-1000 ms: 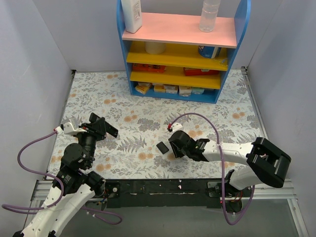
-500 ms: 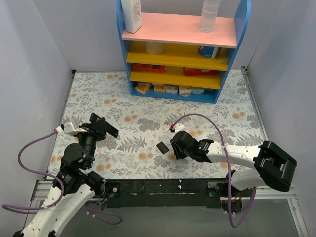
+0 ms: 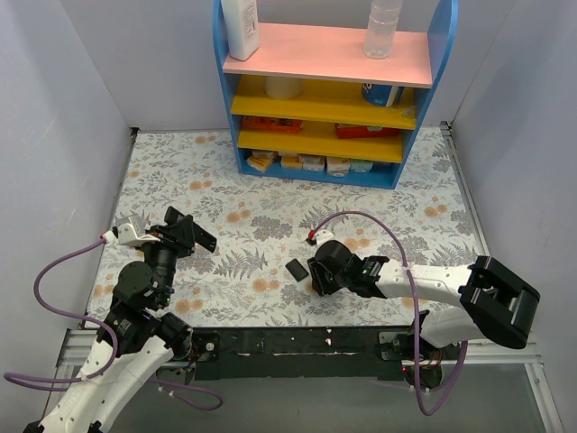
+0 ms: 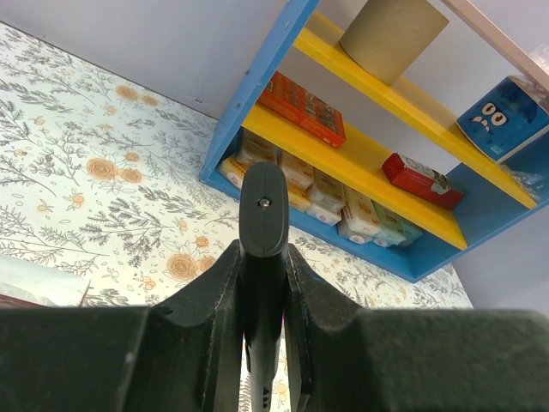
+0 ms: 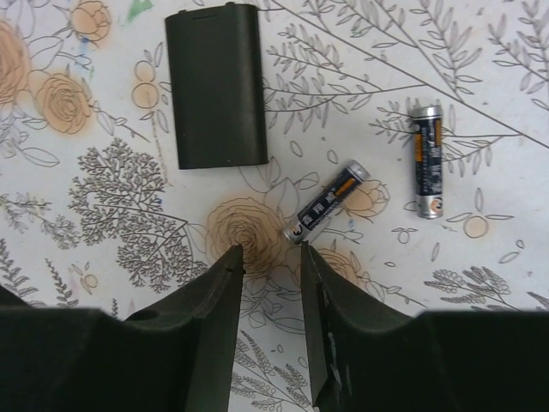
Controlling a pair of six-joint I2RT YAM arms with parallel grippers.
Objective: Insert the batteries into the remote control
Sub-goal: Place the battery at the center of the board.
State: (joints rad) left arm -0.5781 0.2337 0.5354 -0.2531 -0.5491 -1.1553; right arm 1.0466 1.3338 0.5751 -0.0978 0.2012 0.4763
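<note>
**Left arm.** The left gripper [image 3: 185, 233] is raised above the near-left part of the floral table [image 3: 406, 180]. Its fingers [image 4: 219, 296] are clamped on the remote control [image 4: 263, 210], one on each side. In the left wrist view the remote's long axis runs crosswise between the fingers. One end points to the far left, the other to the near right. In the top view the remote shows as a black bar sticking out on both sides of the gripper.

**Right arm.** The right gripper [image 3: 314, 278] is low over the table near the centre of the near edge, reaching left. Its fingers stand slightly apart, with bare tabletop in the gap [image 5: 269, 251] — nothing is gripped.

**Loose parts.** Both batteries lie flat on the table, just ahead of the right fingertips.
- First battery [image 5: 326, 202]: its long axis is slanted across the fingers' line, and its nearer end lies just beside one fingertip [image 5: 309, 257].
- Second battery [image 5: 426, 161]: apart from the first, with its long axis almost in line with the fingers — so probably left to right in the scene.

The flat black cover [image 5: 214, 84] lies beside the first battery without touching it, and just left of the right gripper.
</note>
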